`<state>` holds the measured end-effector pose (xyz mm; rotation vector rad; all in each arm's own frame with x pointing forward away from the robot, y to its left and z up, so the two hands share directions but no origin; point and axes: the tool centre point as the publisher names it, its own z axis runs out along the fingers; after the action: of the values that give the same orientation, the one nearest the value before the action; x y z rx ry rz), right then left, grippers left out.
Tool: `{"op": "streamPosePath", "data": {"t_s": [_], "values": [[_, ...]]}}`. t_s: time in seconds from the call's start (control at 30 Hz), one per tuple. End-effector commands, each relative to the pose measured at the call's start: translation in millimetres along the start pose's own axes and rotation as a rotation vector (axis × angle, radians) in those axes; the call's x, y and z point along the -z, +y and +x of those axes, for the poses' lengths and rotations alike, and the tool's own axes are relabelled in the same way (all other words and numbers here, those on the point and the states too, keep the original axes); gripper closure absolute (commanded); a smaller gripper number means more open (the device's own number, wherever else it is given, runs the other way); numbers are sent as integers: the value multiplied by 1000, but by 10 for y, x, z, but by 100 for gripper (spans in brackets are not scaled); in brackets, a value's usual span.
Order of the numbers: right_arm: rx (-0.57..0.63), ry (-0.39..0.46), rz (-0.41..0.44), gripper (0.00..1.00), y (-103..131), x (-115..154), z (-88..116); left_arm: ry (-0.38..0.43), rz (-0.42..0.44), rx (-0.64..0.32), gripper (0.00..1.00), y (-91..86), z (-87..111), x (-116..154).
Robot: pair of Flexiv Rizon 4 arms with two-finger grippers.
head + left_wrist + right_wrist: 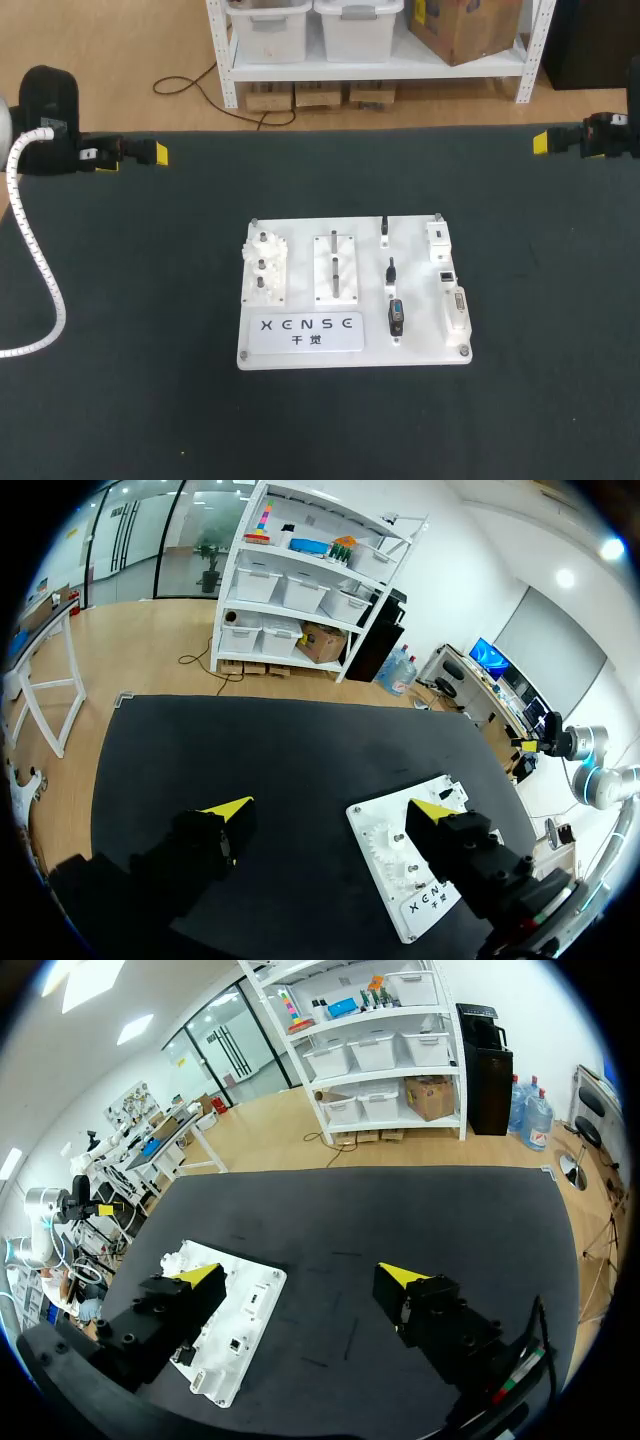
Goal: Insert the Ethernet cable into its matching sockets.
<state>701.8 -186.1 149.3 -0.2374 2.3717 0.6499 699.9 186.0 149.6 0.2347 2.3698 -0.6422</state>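
A white board [425, 345] lies flat at the middle of the bench. Near the board's right edge, a small socket [447, 273] with a dark opening sits between a square white block [438, 238] and a long one [456, 310]. Just left of that row stand three short black plugs [391, 271] in a column. Which one belongs to the Ethernet cable cannot be told.

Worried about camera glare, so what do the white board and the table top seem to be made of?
White board: likely rigid plastic, perhaps acrylic, with a smooth finish; it is flat and crisp-edged, with screws at its corners. Table top: a dark matte covering, maybe rubber or felt; no reflections show. The look alone leaves both open.
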Motion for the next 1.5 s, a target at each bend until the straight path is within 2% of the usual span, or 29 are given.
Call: {"op": "streamPosePath", "data": {"t_s": [0.03,0.43,0.53,0.57,0.63,0.77,0.87,1.0,1.33,1.5], "values": [[0,0,1,0,2,3,1,6,-9,2,0,-16,-10,-1],[0,0,1,0,2,3,1,6,-9,2,0,-16,-10,-1],[0,0,1,0,2,3,1,44,105,-162,0,-80,-44,-21],[0,0,1,0,2,3,1,49,166,-236,0,-131,-46,-38],[0,0,1,0,2,3,1,82,238,-348,0,-248,-42,-78],[0,0,1,0,2,3,1,100,460,-567,0,-519,30,-132],[0,0,1,0,2,3,1,116,572,-685,0,-717,137,-155],[0,0,1,0,2,3,1,117,663,-787,0,-909,302,-183],[0,0,1,0,2,3,1,57,837,-917,0,-1241,730,-299],[0,0,1,0,2,3,1,36,888,-961,0,-1415,845,-389]]}}
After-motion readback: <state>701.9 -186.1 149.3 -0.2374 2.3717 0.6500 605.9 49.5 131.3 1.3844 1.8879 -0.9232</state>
